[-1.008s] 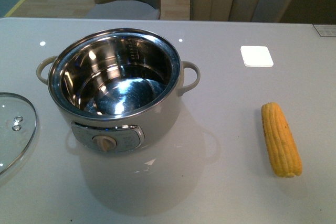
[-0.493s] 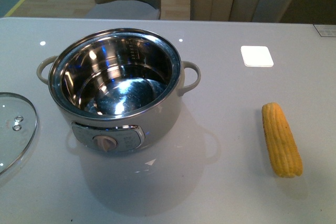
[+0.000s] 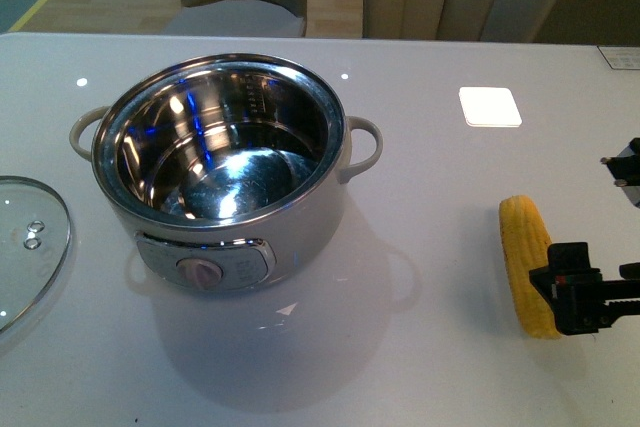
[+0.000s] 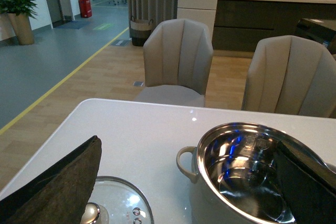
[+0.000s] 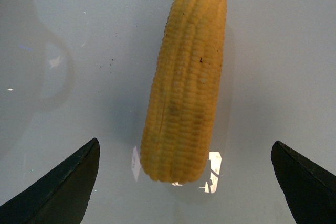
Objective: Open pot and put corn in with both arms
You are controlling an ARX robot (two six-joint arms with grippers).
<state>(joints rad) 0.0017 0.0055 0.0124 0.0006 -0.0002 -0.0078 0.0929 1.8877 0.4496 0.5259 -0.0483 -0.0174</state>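
The pot [image 3: 300, 237] stands open on the left half of the white surface [image 3: 420, 377], its steel inside bare and its knob panel facing the robot. The glass lid [image 3: 25, 247] lies flat on the surface just left of the pot, apart from it.

The corn [image 3: 522, 247] lies on the surface well to the right of the pot, its length running away from the robot. In the front view, black parts of the right arm show at the right edge, one of them in front of the corn's near half. The right wrist view shows the right hand [image 5: 185, 141] spread wide, with the cob's blunt end between its two fingers and a clear gap to each; it grips nothing.

The left hand [image 4: 186, 145] is also spread wide and empty, held high and well back from the lid and the pot's left handle. Two chairs [image 4: 178, 56] stand behind the surface.
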